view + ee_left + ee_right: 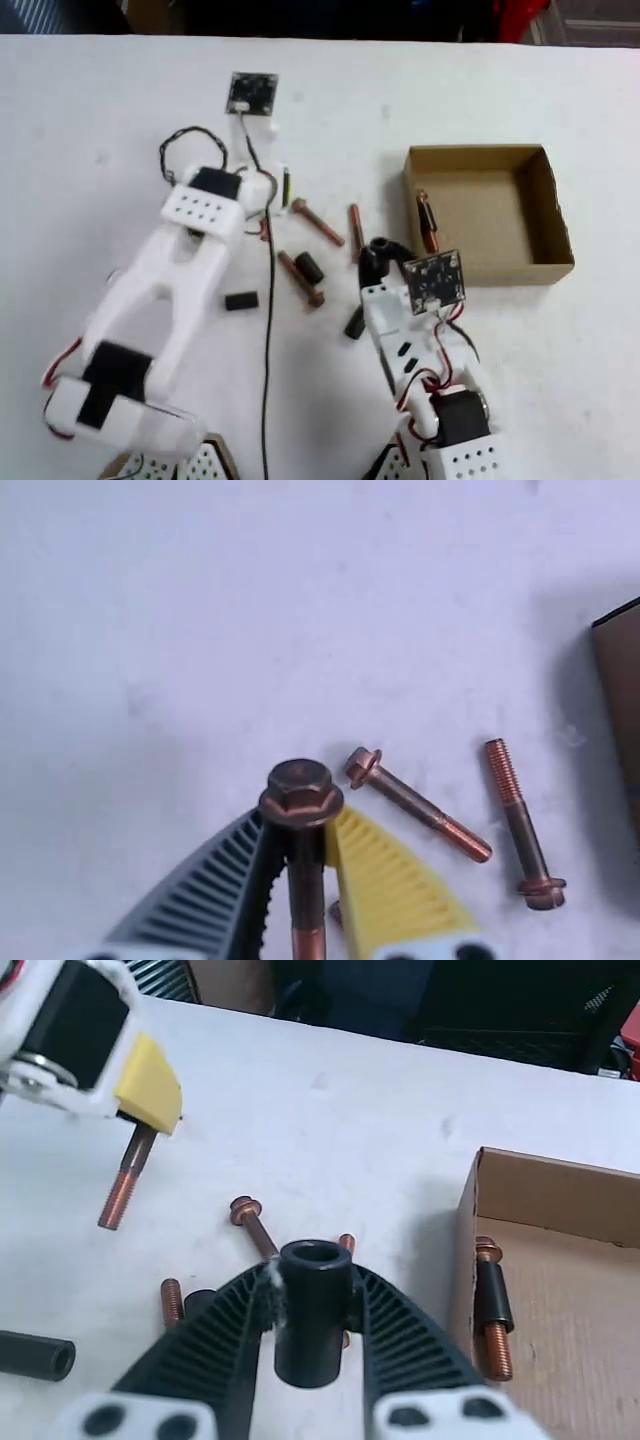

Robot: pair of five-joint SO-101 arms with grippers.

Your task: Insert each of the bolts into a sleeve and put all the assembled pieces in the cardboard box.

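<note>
Two tools are gripping as I am watching: the left tool (pixel 300 825) is clamping a bolt (pixel 300 792) just below its head, and the right tool (pixel 313 1285) is squeezing an upright black sleeve (pixel 315 1332). One assembled piece (pixel 427 222) is lying inside the cardboard box (pixel 548 215) at the desk's (pixel 100 100) 3 o'clock, with loose bolts (pixel 318 222) lying near centre.
</note>
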